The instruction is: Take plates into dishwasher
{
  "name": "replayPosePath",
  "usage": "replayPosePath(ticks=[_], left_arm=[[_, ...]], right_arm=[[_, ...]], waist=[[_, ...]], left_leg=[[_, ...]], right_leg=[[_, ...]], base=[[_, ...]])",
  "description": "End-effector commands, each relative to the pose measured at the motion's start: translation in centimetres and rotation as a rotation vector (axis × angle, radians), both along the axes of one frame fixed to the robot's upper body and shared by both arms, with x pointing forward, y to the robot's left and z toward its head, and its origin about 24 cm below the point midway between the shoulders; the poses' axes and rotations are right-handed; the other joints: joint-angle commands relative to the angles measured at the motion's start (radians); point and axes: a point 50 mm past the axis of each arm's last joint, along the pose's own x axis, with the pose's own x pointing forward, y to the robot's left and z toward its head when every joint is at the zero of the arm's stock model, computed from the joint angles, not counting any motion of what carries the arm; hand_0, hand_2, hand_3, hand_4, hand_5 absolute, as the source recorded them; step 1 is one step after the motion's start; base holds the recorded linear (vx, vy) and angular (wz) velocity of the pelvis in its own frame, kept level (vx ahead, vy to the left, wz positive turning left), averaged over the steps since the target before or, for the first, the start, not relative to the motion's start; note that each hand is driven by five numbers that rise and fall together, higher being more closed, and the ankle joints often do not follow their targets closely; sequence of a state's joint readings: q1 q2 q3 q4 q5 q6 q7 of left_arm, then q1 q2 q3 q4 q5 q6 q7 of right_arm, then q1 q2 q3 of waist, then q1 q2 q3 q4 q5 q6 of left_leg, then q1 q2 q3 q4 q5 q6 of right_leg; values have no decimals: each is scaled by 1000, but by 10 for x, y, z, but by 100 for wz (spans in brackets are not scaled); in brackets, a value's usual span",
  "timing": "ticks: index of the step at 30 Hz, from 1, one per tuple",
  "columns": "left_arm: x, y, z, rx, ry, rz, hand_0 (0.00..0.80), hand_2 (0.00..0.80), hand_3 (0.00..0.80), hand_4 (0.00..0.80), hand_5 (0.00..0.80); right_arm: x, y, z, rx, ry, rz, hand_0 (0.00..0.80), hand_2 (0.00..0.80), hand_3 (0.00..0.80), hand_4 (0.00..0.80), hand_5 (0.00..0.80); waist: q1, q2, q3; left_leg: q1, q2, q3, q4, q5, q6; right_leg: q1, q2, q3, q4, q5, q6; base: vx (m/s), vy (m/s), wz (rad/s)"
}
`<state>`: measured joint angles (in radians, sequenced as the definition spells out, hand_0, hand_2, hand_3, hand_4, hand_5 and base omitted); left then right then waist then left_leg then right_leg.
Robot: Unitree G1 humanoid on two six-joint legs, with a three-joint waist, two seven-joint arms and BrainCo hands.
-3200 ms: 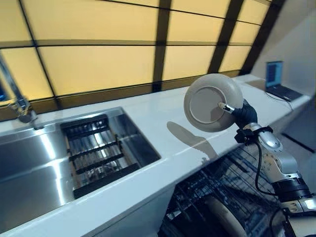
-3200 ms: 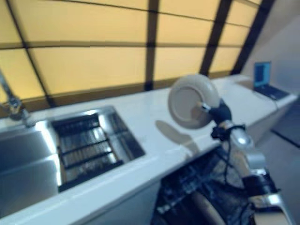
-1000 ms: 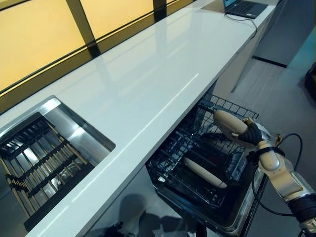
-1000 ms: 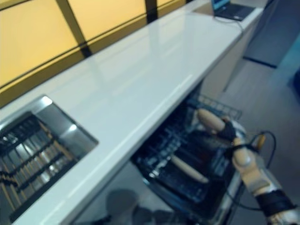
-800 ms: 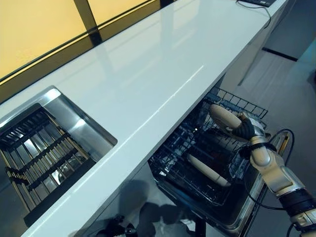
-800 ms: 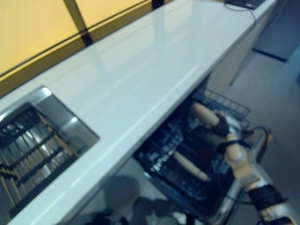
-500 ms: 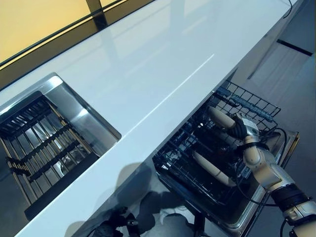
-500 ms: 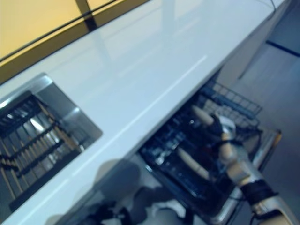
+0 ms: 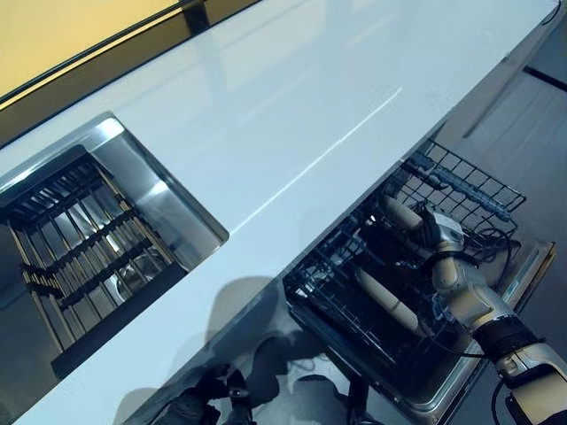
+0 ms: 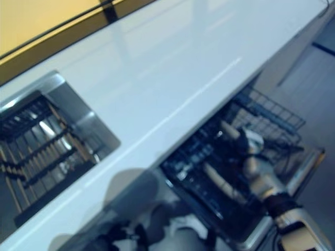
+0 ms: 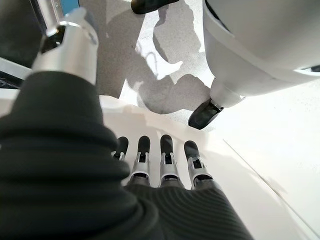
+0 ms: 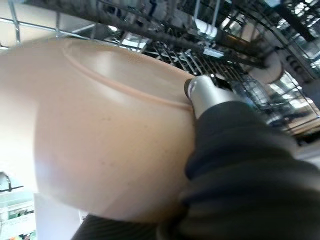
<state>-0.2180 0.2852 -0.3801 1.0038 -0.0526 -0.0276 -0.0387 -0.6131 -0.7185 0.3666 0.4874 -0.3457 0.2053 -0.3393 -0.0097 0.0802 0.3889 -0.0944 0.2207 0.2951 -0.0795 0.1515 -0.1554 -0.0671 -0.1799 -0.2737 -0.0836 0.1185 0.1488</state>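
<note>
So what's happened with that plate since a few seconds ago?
The right hand has carried the plate down from above the counter into the dishwasher rack, fingers still curled on it. The other plate in the rack stayed put.

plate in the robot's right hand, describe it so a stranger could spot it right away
Below the white countertop, a dishwasher rack is pulled out. Near its far end, the right hand holds a beige plate on edge. The other plate stands nearer the front, with no hand on it.
</note>
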Motion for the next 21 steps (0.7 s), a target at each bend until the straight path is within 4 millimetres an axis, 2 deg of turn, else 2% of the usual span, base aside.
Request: replayPosePath(ticks=[1,10,21], left_arm=[[28,19,22,91,-82,-36,0,0,0,0,0],[38,15,29,88,-115,-51,0,0,0,0,0],[44,13,34,86,-127,-71,0,0,0,0,0]], right_arm=[[14,2,48,-40,-157,-31,800,800,800,800,800],[20,-18,36,-22,-62,-166,800,800,800,800,800],[23,-26,29,-55,16,-236,800,800,800,800,800]], waist=[[19,-18,3],[37,-4,23],[50,13,35]], left_leg=[[-80,-40,-27,19,4,43],[-92,-52,-38,17,3,49],[-104,-63,-47,14,3,54]], right_leg=[[-56,10,-17,160,-122,-48],[-73,4,-28,172,-122,-49],[-91,-2,-38,188,-124,-50]], base=[[-24,-3,8],[-22,-6,5],[1,-1,2]])
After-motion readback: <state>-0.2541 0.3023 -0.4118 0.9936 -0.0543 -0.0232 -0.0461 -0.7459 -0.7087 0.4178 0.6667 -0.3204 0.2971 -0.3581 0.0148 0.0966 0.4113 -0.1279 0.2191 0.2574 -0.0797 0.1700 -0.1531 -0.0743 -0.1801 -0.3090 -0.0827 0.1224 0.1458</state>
